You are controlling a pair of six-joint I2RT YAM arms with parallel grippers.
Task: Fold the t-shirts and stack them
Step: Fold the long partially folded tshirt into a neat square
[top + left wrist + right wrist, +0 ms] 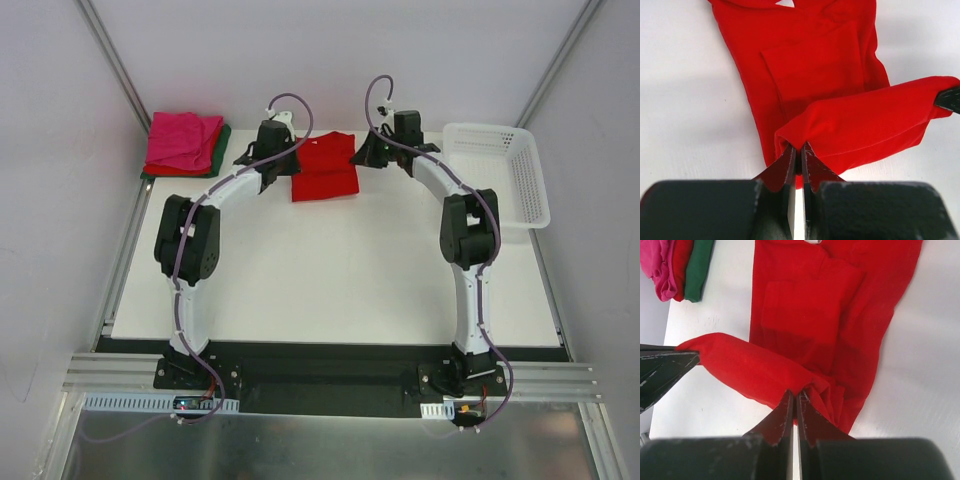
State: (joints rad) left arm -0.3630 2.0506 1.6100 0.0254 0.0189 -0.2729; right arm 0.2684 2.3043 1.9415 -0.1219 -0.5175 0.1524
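Red t-shirt (325, 172) lies on counter (330, 290), midway along far edge; folded stack (185, 143) at far left corner. You have both claws pinched tight on cloth: left claw (797, 147) and right claw (795, 394) each grip one end of same raised fold. Fold runs claw to claw, roughly parallel to far edge; flat rest of shirt lies mostly beyond it. Arms reach forward, elbows high, forearms angled inward, mirrored. Next move likely needs your claws travelling in step.

T-shirt stack (680, 265) cut off by frame edge.
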